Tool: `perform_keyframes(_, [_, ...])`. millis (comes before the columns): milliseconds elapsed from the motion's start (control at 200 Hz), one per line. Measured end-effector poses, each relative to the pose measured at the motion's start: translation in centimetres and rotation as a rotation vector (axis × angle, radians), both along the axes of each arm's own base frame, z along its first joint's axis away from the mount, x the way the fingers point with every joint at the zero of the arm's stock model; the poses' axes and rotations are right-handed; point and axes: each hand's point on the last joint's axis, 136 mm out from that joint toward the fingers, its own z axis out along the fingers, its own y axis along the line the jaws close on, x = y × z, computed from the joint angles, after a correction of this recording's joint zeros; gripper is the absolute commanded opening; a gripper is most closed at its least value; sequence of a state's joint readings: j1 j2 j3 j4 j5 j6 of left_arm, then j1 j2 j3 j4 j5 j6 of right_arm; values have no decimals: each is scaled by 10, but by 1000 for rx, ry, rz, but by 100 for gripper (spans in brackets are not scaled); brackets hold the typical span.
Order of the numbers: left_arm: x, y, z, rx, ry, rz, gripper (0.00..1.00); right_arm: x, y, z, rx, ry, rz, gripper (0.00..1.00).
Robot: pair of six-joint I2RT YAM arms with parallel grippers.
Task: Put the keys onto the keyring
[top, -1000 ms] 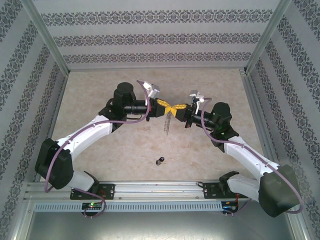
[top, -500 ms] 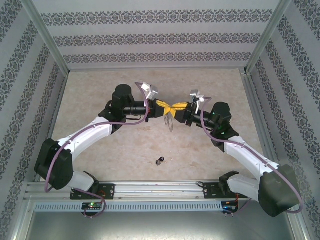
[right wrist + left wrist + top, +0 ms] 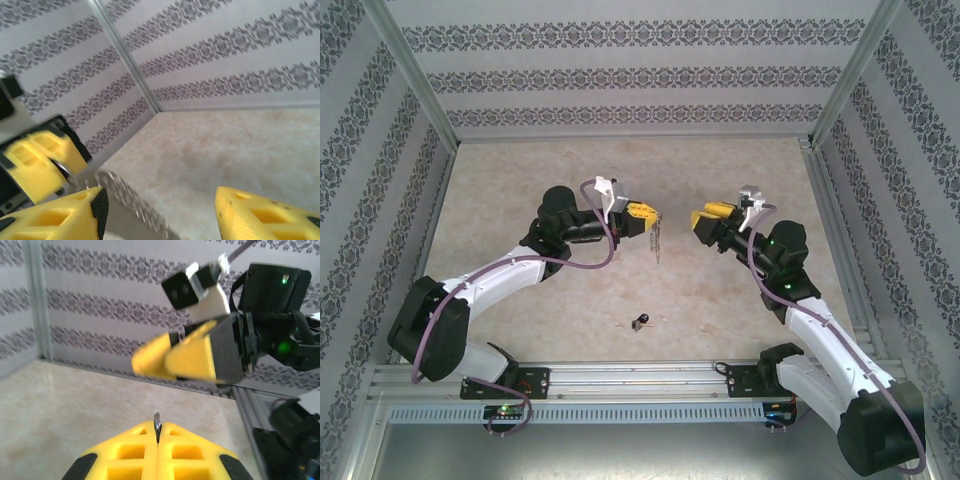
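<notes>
My left gripper is shut on the top edge of the keyring, a thin grey chain that hangs down from its yellow fingers above the table. In the left wrist view a sliver of the keyring pokes out between the shut left gripper. My right gripper stands open, a short gap to the right of the ring, holding nothing. From the right wrist, the right gripper is spread wide, with the blurred, jagged-edged keyring at lower left. A tiny black-headed key lies on the table nearer the bases.
The beige table is enclosed by patterned walls and metal corner posts. An aluminium rail carrying the arm bases runs along the near edge. The right gripper faces the left wrist camera at close range.
The right gripper has opened, let go of the keyring and drawn back to the right. The left gripper stayed almost in place, keeping the ring, which now hangs from it alone.
</notes>
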State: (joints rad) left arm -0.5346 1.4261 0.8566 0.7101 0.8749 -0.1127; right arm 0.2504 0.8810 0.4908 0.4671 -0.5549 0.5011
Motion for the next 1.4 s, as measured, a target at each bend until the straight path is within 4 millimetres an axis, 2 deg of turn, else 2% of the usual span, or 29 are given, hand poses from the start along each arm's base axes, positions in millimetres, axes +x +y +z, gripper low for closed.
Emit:
perform_keyframes(190, [9,5,1,-6,-121,79,0,3,-3,-36,-6,112,-28,59])
perform_keyframes(340, [13,8,5,-8,-179,115,0,2,-5,-50,-1,156,-38,59])
perform_keyframes(505, [15,9,12,-21,-228,136,0,3,-5,-51,4,159,-42,59])
perform_keyframes(879, [13,9,12,-23,-233,127,0,4,-5,-50,5,156,-41,59])
perform_keyframes(1079, [-2,5,17,-63,-164,31,0,2,-3,-50,5,156,-23,59])
perform_keyframes(1399, [-26,7,42,-201,-28,-97,0,0,-2,-41,12,132,-17,59])
